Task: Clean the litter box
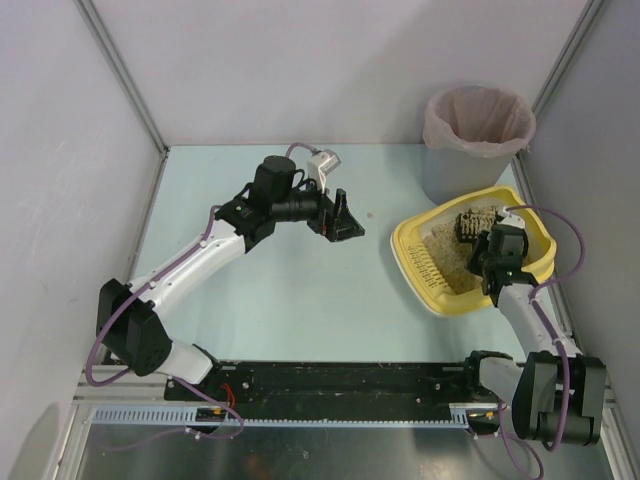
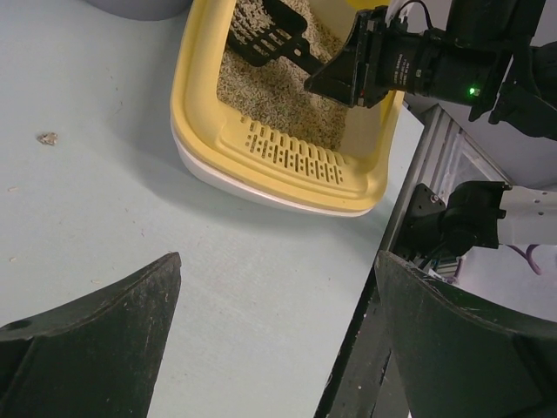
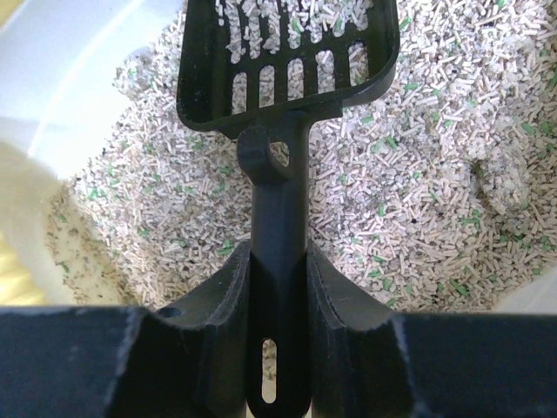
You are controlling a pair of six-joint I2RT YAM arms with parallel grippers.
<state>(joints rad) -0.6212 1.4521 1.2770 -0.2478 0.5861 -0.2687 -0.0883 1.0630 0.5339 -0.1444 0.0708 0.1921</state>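
Top external view: the yellow litter box (image 1: 408,243) sits at the right of the table (image 1: 300,295) near a lined bin (image 1: 478,125), the right gripper (image 1: 497,262) clamps a black scoop (image 1: 474,226) of litter inside it, sifting seemingly just begun, and the left gripper (image 1: 341,220) hangs empty, fingers spread wide.

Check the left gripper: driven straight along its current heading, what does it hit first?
Likely the inside of the litter box or the right arm working there; if the pitch is steeper than it looks, the box's slotted rim.
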